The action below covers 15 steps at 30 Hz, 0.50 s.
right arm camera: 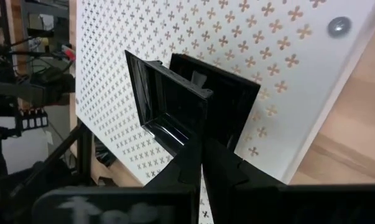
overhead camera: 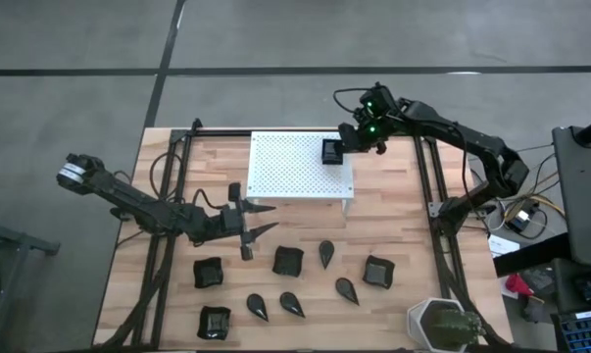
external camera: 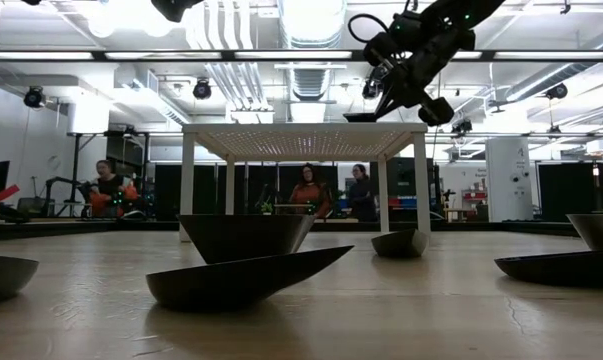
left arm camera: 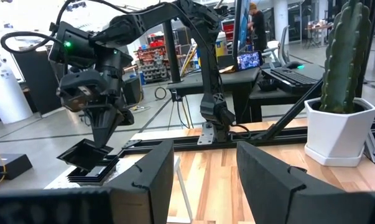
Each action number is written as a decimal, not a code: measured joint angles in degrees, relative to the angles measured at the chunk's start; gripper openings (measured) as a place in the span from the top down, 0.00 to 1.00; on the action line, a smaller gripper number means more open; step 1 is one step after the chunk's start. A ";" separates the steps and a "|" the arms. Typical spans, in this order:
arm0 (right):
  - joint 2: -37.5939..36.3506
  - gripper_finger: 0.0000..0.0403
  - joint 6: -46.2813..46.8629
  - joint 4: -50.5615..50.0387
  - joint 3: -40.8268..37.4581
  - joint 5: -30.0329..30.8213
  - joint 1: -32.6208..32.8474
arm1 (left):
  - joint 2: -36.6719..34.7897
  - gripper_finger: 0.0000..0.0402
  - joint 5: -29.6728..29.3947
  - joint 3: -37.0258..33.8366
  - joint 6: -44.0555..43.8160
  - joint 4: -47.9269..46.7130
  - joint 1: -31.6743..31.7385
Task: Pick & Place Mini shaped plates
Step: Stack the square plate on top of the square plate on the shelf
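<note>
Pinched on the rim of a small square plate [right arm camera: 175,112], the fingers of the right gripper [overhead camera: 346,142] hold it just above a short stack of square plates [left arm camera: 87,168] on the white perforated stand [overhead camera: 295,167]. Fingers [left arm camera: 150,180] of the left gripper [overhead camera: 251,221] are spread and empty, with the remaining black plates [overhead camera: 288,260] lying on the table [overhead camera: 393,226] just beyond them. Each plate appears rigid, light and glossy, hence probably slippery and chip-prone; grip is best taken across a raised rim edge.
</note>
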 joint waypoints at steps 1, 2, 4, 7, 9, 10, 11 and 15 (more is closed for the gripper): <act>0.00 0.98 -0.11 0.00 0.00 0.00 0.03 | 0.00 0.57 0.00 0.00 0.00 0.00 0.00; 0.00 0.98 -0.23 0.00 0.00 0.00 0.04 | 0.00 0.57 0.00 0.00 0.00 0.00 0.00; 0.00 0.98 -0.63 0.00 0.00 0.05 0.04 | 0.00 0.57 0.00 0.00 0.00 0.00 0.00; 0.00 0.98 -1.14 0.00 0.00 0.09 0.04 | 0.00 0.57 0.00 0.00 0.00 0.00 0.00; 0.00 0.98 -1.20 0.00 -0.02 0.09 0.04 | 0.00 0.57 0.01 0.00 -0.01 0.00 0.00; -0.02 0.98 -1.30 0.00 -0.02 0.09 0.04 | 0.00 0.57 0.00 0.00 -0.02 0.00 0.00; -0.02 0.98 -1.31 0.00 -0.02 0.09 0.04 | 0.00 0.57 0.00 0.00 -0.02 0.00 0.00; -0.02 0.97 -1.36 -0.07 -0.04 0.07 0.04 | 0.00 0.57 0.00 0.00 0.02 0.00 0.00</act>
